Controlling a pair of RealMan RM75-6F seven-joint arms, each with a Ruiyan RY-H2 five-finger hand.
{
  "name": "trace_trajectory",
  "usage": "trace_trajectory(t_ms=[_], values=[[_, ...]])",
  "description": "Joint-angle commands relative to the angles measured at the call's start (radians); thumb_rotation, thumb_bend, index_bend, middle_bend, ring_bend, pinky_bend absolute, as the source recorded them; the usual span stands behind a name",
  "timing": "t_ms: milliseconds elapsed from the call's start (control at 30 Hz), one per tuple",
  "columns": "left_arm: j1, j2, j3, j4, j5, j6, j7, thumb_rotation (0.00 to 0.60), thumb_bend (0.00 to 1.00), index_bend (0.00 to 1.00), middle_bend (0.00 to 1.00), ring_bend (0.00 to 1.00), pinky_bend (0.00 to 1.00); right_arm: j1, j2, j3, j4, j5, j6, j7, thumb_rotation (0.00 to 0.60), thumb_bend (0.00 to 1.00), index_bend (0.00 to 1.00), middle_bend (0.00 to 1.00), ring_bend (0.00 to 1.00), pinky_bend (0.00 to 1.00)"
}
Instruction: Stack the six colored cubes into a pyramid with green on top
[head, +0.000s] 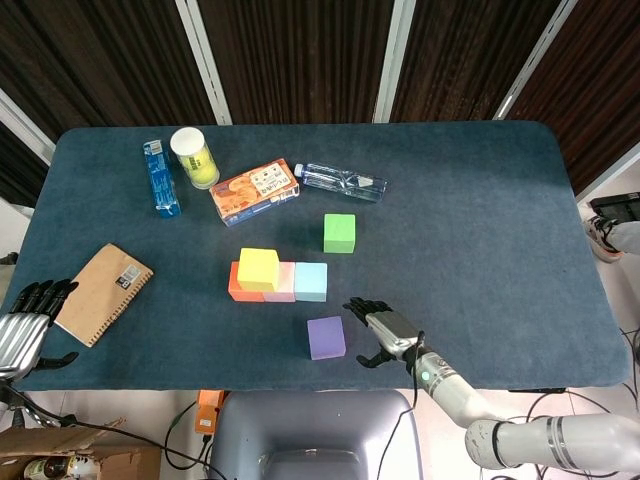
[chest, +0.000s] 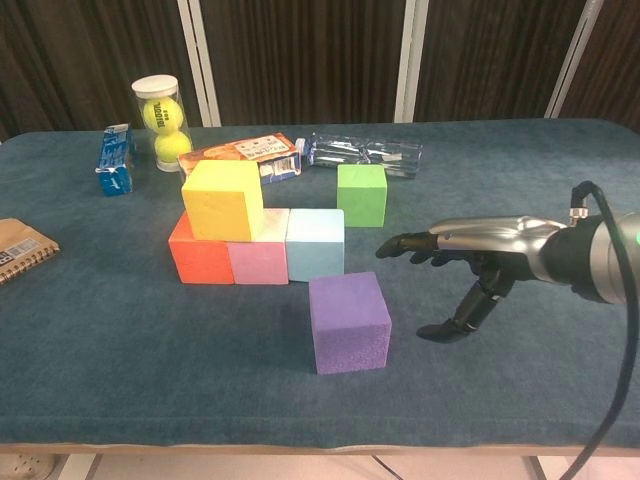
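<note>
Purple cube (chest: 349, 321) sits alone just in front of the blue cube (chest: 315, 243) that ends the orange-pink-blue row. Right hand (chest: 470, 262) hovers just right of the purple cube, fingers (chest: 405, 243) stretched toward it, thumb hanging below, spread wide and empty. Left hand (head: 22, 335), far left of that cube over the table's near-left corner, also lies spread and empty.

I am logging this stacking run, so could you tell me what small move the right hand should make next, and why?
Probably ease the right hand further left to close around the purple cube. It is open beside that cube, not touching it, and the cube sits alone in front of the row.
</note>
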Motion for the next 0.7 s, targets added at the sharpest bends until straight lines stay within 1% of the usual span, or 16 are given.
trace_trajectory(t_ms=[33, 133, 333, 433, 700], values=[[0.002, -0.002, -0.003, 0.002, 0.002, -0.005, 0.004, 0.600, 0.12, 0.09, 0.06, 0.00, 0.05, 0.034, -0.037, 0.011, 0.023, 0.051, 0.010, -0.018, 0.600, 0.25, 0.06, 0.00, 0.00, 0.00], [0.006, 0.000, -0.007, 0.001, -0.002, -0.014, 0.011, 0.600, 0.12, 0.09, 0.06, 0.00, 0.05, 0.057, -0.056, 0.012, 0.036, 0.088, 0.006, -0.027, 0.600, 0.25, 0.06, 0.00, 0.00, 0.00], [0.011, 0.001, -0.012, 0.003, -0.006, -0.020, 0.011, 0.600, 0.12, 0.09, 0.06, 0.00, 0.05, 0.078, -0.076, 0.004, 0.047, 0.115, 0.017, -0.046, 0.600, 0.25, 0.08, 0.00, 0.00, 0.00], [0.015, 0.002, -0.014, 0.006, -0.006, -0.032, 0.004, 0.600, 0.12, 0.09, 0.06, 0.00, 0.05, 0.085, -0.105, 0.006, 0.063, 0.127, 0.032, -0.044, 0.600, 0.25, 0.09, 0.00, 0.00, 0.00], [0.024, 0.010, -0.021, 0.005, -0.003, -0.042, -0.012, 0.600, 0.12, 0.09, 0.06, 0.00, 0.05, 0.088, -0.165, 0.022, 0.093, 0.149, 0.081, -0.033, 0.600, 0.25, 0.18, 0.00, 0.00, 0.00]])
